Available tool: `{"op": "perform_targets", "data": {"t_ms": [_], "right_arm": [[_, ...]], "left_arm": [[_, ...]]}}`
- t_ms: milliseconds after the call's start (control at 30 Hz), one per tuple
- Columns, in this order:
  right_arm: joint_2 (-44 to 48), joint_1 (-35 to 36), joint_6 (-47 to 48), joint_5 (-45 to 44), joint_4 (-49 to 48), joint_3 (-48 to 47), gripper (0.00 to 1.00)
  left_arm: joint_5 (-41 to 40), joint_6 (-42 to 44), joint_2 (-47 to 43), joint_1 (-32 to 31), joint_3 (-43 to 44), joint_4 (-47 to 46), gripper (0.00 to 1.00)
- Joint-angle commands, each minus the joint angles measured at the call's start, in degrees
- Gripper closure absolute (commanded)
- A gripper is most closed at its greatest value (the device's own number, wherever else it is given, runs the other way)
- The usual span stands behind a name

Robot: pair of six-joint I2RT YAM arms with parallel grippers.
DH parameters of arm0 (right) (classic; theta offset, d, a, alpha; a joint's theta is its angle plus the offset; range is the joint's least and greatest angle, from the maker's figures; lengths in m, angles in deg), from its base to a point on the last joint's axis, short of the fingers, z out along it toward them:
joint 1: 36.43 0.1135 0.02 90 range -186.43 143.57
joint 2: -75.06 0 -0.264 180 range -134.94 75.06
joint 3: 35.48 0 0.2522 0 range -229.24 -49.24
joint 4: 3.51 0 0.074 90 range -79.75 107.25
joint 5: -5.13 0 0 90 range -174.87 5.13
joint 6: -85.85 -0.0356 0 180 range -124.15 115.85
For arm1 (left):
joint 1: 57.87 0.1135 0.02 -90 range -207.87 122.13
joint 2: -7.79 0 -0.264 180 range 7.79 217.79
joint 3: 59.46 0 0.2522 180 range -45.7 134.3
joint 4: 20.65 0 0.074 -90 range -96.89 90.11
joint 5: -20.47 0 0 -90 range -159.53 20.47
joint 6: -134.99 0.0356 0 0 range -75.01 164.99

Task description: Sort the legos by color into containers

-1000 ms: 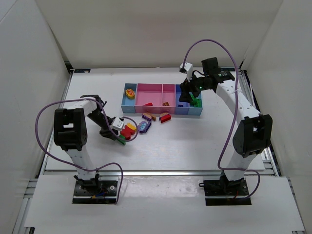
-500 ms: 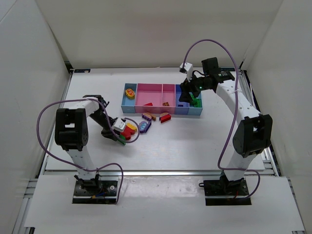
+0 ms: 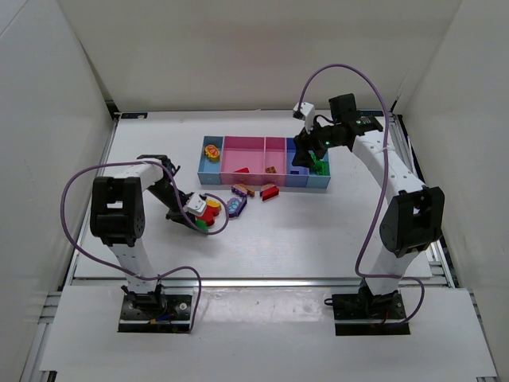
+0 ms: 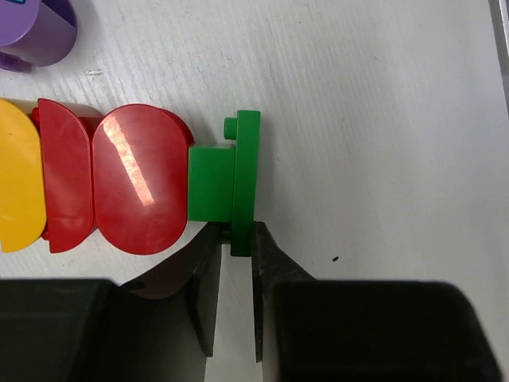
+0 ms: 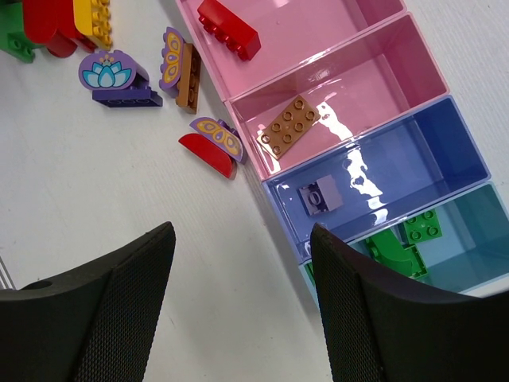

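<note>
In the left wrist view a green lego (image 4: 237,171), a block with a thin plate on its side, lies on the table against a red rounded lego (image 4: 139,179). My left gripper (image 4: 236,239) is shut on the plate's near edge. Beyond the red one sit a yellow lego (image 4: 16,187) and a purple lego (image 4: 40,32). From above, my left gripper (image 3: 199,220) is low at the table's left-middle. My right gripper (image 5: 242,231) stands open and empty, hovering at the right end of the containers (image 3: 262,163).
The containers hold a red brick (image 5: 229,28), a brown brick (image 5: 290,126), a grey brick (image 5: 320,195) and green pieces (image 5: 406,243). Loose in front lie a purple lotus piece (image 5: 115,76), a purple-brown piece (image 5: 179,68) and a red half-round (image 5: 211,147).
My left gripper has slid a little toward the red and yellow pieces and its jaws have shut on the green lego. The right arm has stayed still.
</note>
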Motion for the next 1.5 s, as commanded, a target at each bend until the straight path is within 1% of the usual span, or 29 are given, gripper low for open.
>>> {"op": "perform_targets", "data": {"t_ms": [0,33,133,300,433,467,500,567,700,733,767,833,867,900,1000,1067,1133,1167,1200,1233,1300,1467], "right_arm": [[0.29,-0.16,0.31,0.24,0.53,-1.06,0.28],[0.29,-0.08,0.4,0.15,0.54,-1.06,0.28],[0.47,-0.08,0.23,0.15,0.54,-0.97,0.28],[0.03,-0.16,-1.26,2.08,0.54,-2.02,0.28],[-0.15,-0.08,-8.98,7.16,-1.57,-2.9,0.28],[-0.15,-0.08,-13.53,8.31,-2.27,-2.73,0.28],[-0.06,-0.08,-15.84,9.28,-3.84,-2.46,0.28],[0.38,0.1,-21.97,11.92,-5.26,-1.24,0.28],[1.52,0.8,-30.0,14.12,-10.09,1.66,0.28],[1.61,0.89,-31.66,14.65,-10.88,2.1,0.28],[1.7,0.98,-35.33,15.7,-12.46,2.37,0.28],[1.44,1.94,-37.39,16.23,-13.7,2.11,0.27],[1.09,2.38,-38.09,16.5,-14.57,1.76,0.27],[0.73,2.73,-38.27,16.41,-14.76,1.41,0.26],[-0.58,4.14,-37.48,17.99,-14.76,0.0,0.24],[-1.29,5.19,-37.66,20.18,-15.28,-0.88,0.22],[-2.17,6.25,-35.21,21.68,-13.54,-2.89,0.2],[-2.52,7.9,-33.28,22.12,-12.31,-3.68,0.19],[-3.22,8.53,-28.13,22.56,-10.73,-5.52,0.19],[-3.4,9.41,-25.9,22.48,-7.93,-6.41,0.18],[-3.75,11.34,-21.16,22.82,-5.63,-8.25,0.16],[-5.07,13.63,-17.8,25.55,-1.4,-10.54,0.15]], "left_arm": [[0.6,2.02,0.33,-0.46,1.01,0.55,0.8],[0.6,2.02,0.42,-0.46,1.01,0.55,0.85],[1.04,1.67,0.07,-0.46,1.09,0.38,0.89],[2.53,2.37,-3.7,0.76,0.66,0.2,0.89],[5.68,1.23,-9.22,1.73,0.66,-1.37,0.89],[6.39,0.97,-10.64,2.95,0.31,-2.25,0.89],[7.01,-0.69,-12.22,3.05,-0.22,-4.78,0.89],[8.68,-1.49,-16.26,3.05,-1.62,-6.3,0.89],[11.32,-3.34,-24.07,2.88,-4.61,-9.98,0.89],[11.84,-3.43,-25.75,2.88,-5.83,-10.86,0.89],[12.55,-3.52,-27.51,2.62,-8.46,-13.31,0.89],[13.6,-4.56,-34.01,2.61,-11.89,-16.83,0.9],[14.3,-5.18,-36.29,2.61,-15.57,-20.68,0.9],[14.66,-5.71,-40.75,0.09,-17.17,-22.54,0.9],[16.24,-6.07,-47.19,-1.08,-21.57,-25.28,0.9],[16.94,-6.07,-50.62,-2.04,-23.07,-25.29,0.9],[17.65,-5.28,-52.39,-2.66,-23.95,-25.29,0.9],[18.0,-4.84,-53.79,-2.66,-24.13,-25.29,0.9],[18.87,-4.75,-54.42,-2.75,-24.3,-25.29,0.9],[19.05,-4.66,-54.68,-2.75,-24.3,-25.29,0.9],[19.49,-3.17,-55.39,-2.84,-24.39,-25.46,0.9],[21.69,2.18,-54.6,-3.27,-24.31,-25.29,0.9]]}}
